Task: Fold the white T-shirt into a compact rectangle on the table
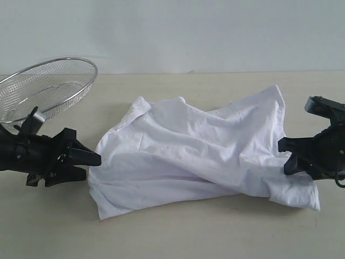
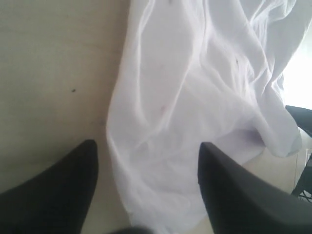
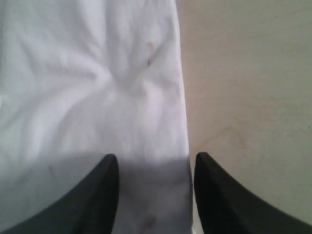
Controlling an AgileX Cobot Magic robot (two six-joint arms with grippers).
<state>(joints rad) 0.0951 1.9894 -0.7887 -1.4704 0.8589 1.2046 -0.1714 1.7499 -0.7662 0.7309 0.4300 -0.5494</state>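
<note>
At the scene's left: left gripper [image 2: 146, 146], jaws spread wide, gripping nothing. Its hard black fingers taper to blunt tips and straddle the left margin of the white T-shirt [image 1: 188, 151].

At the right: right gripper [image 3: 155, 157], jaws likewise apart and empty, set over the shirt's right-hand edge. One finger is above cloth, the other above bare table [image 1: 178, 237].

Item: shirt of soft, thin, matt cotton, heavily creased, lying in a twisted, crumpled heap at mid-table between the two grippers. Layers overlap and a diagonal ridge runs across it. Lettering is not visible, only faint reddish specks.

Surface: pale beige wood-grain, smooth, flat.

Far left: wire-mesh basket [image 1: 48, 89], silver, round, tilted, apart from the cloth.

Hazards, as judged:
- Either gripper may close on one layer only, or on a bunched wad, so the fabric slips free or lifts unevenly.
- Unequal pulls would tighten the twist rather than flatten it.
- Dragged cloth may reach the basket.
</note>
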